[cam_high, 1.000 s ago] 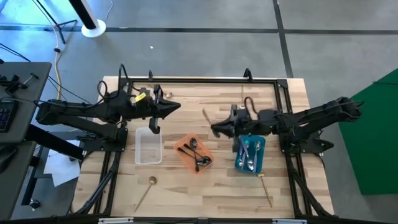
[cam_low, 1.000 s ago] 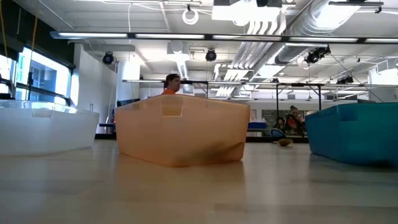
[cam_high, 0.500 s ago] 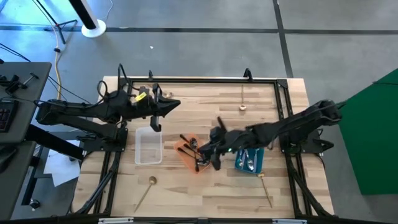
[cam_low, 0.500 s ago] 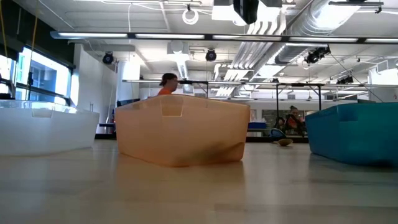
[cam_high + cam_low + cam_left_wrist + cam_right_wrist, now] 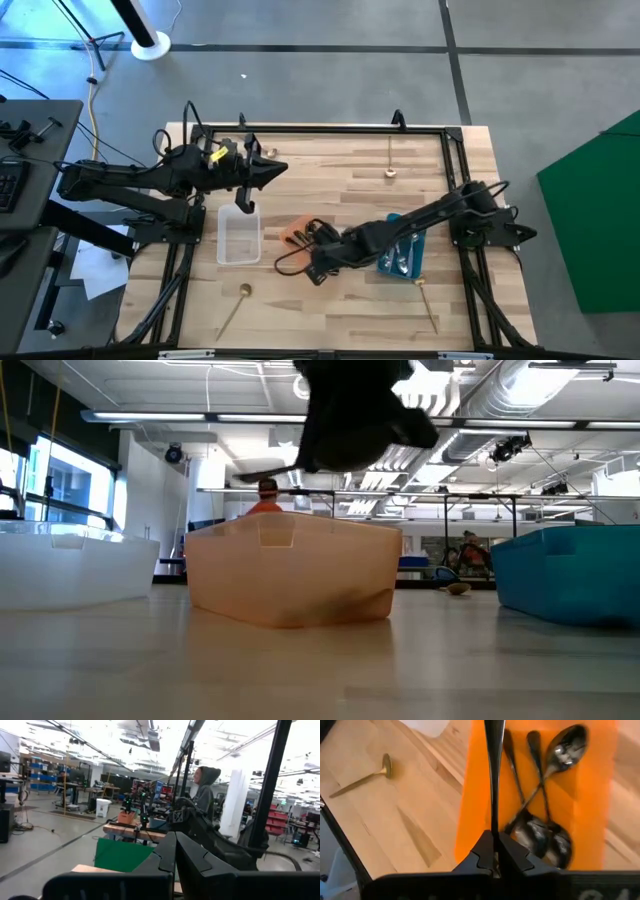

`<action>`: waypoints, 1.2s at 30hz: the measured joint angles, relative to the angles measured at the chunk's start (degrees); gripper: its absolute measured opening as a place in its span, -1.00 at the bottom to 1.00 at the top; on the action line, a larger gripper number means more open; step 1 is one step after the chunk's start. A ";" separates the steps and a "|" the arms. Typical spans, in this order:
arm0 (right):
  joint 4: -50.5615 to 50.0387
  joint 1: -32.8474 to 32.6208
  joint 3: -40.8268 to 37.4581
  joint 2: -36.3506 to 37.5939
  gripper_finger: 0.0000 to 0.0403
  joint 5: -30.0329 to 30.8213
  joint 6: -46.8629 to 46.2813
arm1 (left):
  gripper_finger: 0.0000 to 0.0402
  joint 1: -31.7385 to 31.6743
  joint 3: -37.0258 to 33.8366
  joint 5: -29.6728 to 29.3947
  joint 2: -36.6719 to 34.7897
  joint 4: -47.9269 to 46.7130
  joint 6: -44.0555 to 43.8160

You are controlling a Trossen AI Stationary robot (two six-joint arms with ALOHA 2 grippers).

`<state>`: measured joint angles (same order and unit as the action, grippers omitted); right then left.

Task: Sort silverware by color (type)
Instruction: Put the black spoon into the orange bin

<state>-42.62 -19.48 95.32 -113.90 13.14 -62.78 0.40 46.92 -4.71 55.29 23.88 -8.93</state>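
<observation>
Slim dark black metal spoon (image 5: 493, 775) clamped in the right gripper (image 5: 493, 845), jaws clenched on its handle, poised over the orange rectangular plastic tray (image 5: 296, 234) near the middle of the wooden desk (image 5: 330, 190). Three more black spoons (image 5: 540, 795) lying crossed inside that tray. Silver spoons (image 5: 401, 252) in the blue tray (image 5: 415, 232) toward 3 o'clock; clear tray (image 5: 238, 236) toward 9 o'clock. Gold spoons (image 5: 232, 308) loose at 7, 5 and 1 o'clock. Left gripper (image 5: 280, 168) at 10 o'clock, jaws clenched, holding nothing.
</observation>
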 joint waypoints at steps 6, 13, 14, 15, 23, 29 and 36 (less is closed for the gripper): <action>0.98 1.21 2.28 -4.29 -1.00 -2.10 0.07 | -1.00 0.02 0.00 0.02 0.00 -0.11 -2.92; 0.90 4.50 2.28 -5.28 -1.00 -2.61 6.32 | -1.00 0.02 0.00 0.08 0.00 -0.07 -2.99; 0.84 4.85 2.28 -5.40 -1.00 -3.13 7.56 | -1.00 0.02 0.00 0.08 0.00 -0.07 -2.99; 0.82 5.12 2.26 -5.45 -1.00 -3.80 8.98 | -1.00 0.02 0.00 0.08 0.00 -0.07 -3.01; -2.48 6.60 2.23 -5.43 -1.00 -6.37 16.02 | -1.00 0.02 0.00 0.08 0.02 -0.07 -2.97; -0.90 7.85 -1.72 -5.43 -1.00 -9.40 16.76 | -1.00 0.02 0.00 0.08 0.04 -0.07 -3.00; 1.92 9.14 -4.32 -5.41 -1.00 -9.20 17.88 | -1.00 0.02 0.00 0.06 0.04 -0.07 -2.97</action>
<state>-40.70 -10.34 91.01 -119.31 3.94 -44.90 0.43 46.92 -4.64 55.33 23.81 -11.90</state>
